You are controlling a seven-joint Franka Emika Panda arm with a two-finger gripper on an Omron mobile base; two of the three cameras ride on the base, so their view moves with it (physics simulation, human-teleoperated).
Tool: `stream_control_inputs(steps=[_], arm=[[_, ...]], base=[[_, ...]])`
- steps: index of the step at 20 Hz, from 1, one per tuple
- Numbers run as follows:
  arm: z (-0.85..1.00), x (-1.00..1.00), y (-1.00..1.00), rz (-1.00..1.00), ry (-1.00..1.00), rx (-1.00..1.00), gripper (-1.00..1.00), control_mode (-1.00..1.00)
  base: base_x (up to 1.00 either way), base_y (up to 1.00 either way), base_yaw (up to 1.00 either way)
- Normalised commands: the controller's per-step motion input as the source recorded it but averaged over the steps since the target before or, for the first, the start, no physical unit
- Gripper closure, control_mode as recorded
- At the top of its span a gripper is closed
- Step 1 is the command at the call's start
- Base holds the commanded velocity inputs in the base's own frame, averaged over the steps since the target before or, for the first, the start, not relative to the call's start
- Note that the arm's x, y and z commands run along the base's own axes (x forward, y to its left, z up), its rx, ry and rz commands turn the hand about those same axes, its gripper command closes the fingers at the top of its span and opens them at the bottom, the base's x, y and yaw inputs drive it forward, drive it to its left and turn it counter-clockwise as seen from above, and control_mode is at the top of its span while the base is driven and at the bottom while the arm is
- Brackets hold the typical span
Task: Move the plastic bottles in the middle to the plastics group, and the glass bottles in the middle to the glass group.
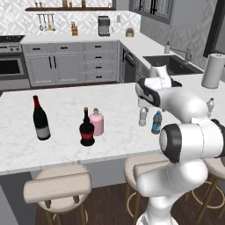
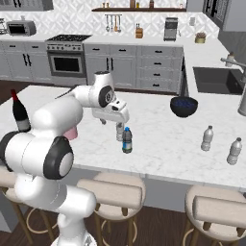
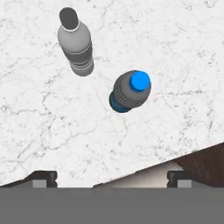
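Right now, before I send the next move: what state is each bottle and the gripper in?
gripper: open, empty, above the two small bottles
blue-capped bottle: upright, capped, on the counter
clear bottle: upright, capped, beside the blue-capped one
pink bottle: upright, beside the red-labelled bottle
red-labelled bottle: upright
wine bottle: upright
two clear bottles: upright, at the counter's right

A white marble island [image 1: 66, 145] with beige stools [image 1: 57, 186] at six o'clock faces grey cabinets [image 1: 70, 61], an oven [image 2: 67, 60] and a sink [image 2: 214, 79] at twelve.
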Motion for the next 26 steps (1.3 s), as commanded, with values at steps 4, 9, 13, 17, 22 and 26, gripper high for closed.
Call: stream_control_inputs(steps=[4,9,13,17,22,26], arm=[[0.1,-0.37,-0.15,0.0,-0.26,0.07,-1.0,-1.0],[-0.01,-0.12,-0.27,-0.02,-0.08,0.03,-1.0,-1.0],[-0.06,0.13,-0.22,-0.06,0.04,0.0,-1.0,-1.0],[0.02,0.69,-0.33,-0.03,0.01,0.0,-1.0,-1.0],[0.0,0.18,-0.1,0.01,-0.01,0.0,-1.0,-1.0],[-0.1,0.01,0.0,0.12,0.03,0.0,-1.0,-1.0]], base=[[0.0,0.0,0.0],[0.0,0.0,0.0],[0.0,0.0,0.0],[0.0,0.0,0.0],[0.0,0.0,0.0],[0.0,0.0,0.0]])
